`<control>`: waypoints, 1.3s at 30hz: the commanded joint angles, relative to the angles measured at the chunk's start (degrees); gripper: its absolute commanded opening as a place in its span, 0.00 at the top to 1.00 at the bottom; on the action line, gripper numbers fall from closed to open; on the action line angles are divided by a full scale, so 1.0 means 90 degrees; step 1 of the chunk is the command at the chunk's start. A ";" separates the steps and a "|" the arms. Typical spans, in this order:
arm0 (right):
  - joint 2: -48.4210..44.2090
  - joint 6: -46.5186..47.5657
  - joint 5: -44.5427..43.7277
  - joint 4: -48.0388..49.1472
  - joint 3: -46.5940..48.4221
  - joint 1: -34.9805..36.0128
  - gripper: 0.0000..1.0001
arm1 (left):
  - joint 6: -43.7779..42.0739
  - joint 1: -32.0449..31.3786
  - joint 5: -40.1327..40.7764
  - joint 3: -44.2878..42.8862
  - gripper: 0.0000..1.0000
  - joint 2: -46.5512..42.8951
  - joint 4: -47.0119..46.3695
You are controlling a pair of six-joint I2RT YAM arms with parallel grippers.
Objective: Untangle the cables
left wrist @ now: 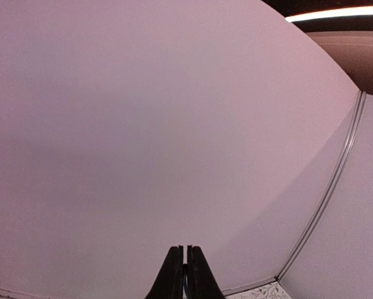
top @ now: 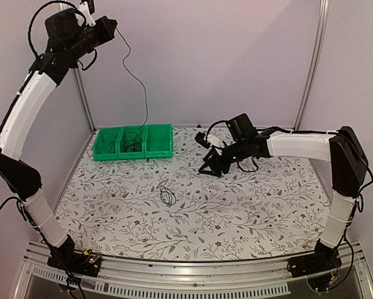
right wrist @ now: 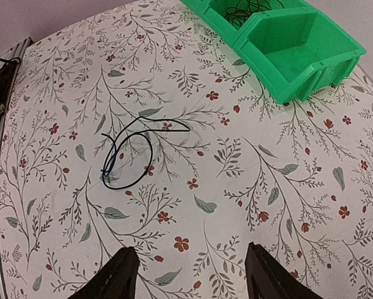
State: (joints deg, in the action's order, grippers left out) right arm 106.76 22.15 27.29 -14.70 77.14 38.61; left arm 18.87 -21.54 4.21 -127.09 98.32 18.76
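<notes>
My left gripper is raised high at the back left, shut on a thin black cable. The cable hangs down into the middle compartment of the green bin, where a wiry bundle of cables lies. In the left wrist view the fingertips are pressed together against the pink wall, with a thin strand between them. A separate looped black cable lies on the floral table, also seen in the right wrist view. My right gripper hovers open and empty right of that loop.
The green bin has three compartments; its right one holds nothing and the left one holds a little wire. It stands at the back left of the floral table. Pink walls with metal posts close in the back and sides.
</notes>
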 commanded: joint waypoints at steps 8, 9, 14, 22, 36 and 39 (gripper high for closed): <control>-0.0213 0.0058 -0.0063 0.0051 -0.0068 -0.0004 0.37 | 0.0647 0.0203 -0.0837 -0.0889 1.00 0.0811 -0.0715; -0.0205 0.0058 -0.0071 0.0051 -0.0072 -0.0003 0.37 | 0.0652 0.0205 -0.0847 -0.0889 1.00 0.0861 -0.0733; -0.0182 0.0049 -0.0073 0.0100 -0.0128 -0.0004 0.37 | 0.0740 0.0298 -0.0961 -0.0908 1.00 0.1144 -0.0823; -0.0173 0.0019 -0.0080 0.0161 -0.0231 -0.0003 0.37 | 0.1083 0.0463 -0.1308 -0.0908 1.00 0.1628 -0.1004; -0.0019 -0.0027 -0.0046 0.0179 -0.0064 -0.0008 0.37 | 0.1312 0.0479 -0.1700 -0.1011 1.00 0.1726 -0.1464; 0.0040 -0.0048 -0.0034 0.0167 -0.0011 -0.0003 0.37 | 0.1459 0.0471 -0.2095 -0.1060 1.00 0.1724 -0.1895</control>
State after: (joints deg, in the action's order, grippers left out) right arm 106.56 22.09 27.07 -14.04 75.68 38.61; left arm 30.33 -17.65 -10.00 -134.65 114.30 8.16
